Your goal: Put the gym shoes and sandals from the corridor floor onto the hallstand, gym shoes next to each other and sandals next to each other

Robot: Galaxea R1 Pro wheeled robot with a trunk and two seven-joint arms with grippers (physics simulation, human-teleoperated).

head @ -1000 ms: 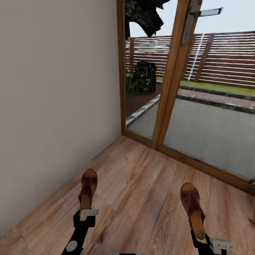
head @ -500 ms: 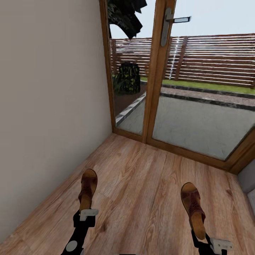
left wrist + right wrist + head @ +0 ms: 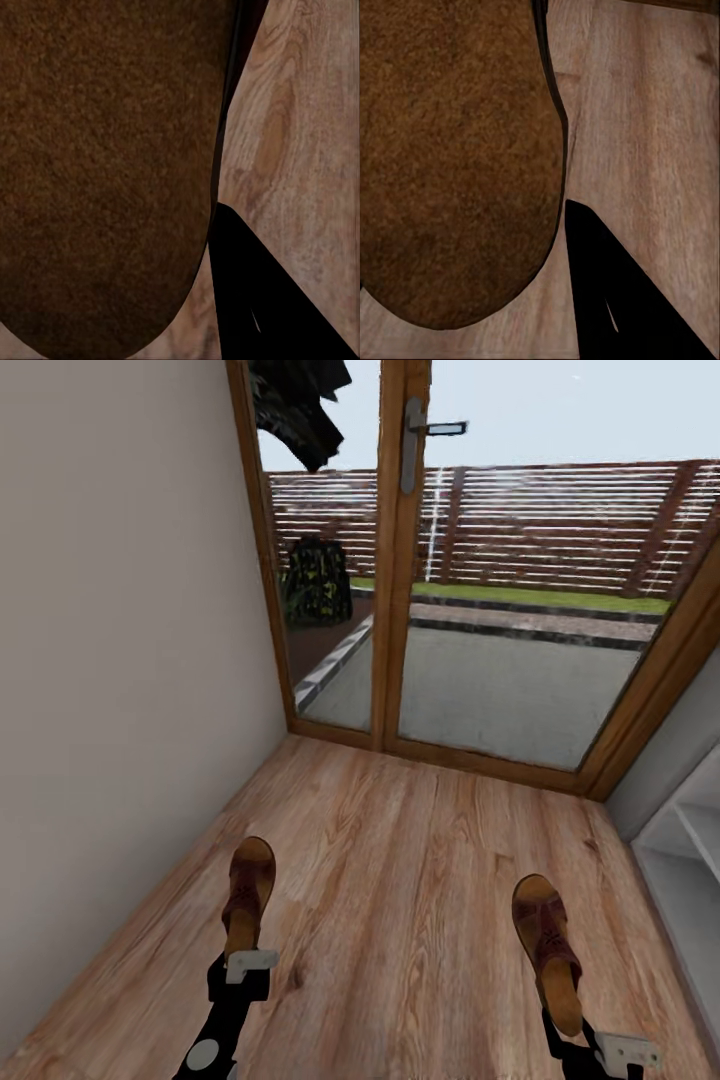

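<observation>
I carried a sandal point(image 3: 247, 895) in the left gripper point(image 3: 243, 957) and another point(image 3: 548, 948) in the right gripper point(image 3: 565, 1032), apparently clamped; rack point(image 3: 690, 840) sat at three o'clock, right arm nearer.

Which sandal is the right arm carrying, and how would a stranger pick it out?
Start at the glass door at the end of the corridor, then come down the wood floor toward the robot. Near the grey shoe rack hangs the sandal gripped at its heel by the right gripper. Unlike the other sandal, near the bare wall, it sits on the rack's side.
</observation>
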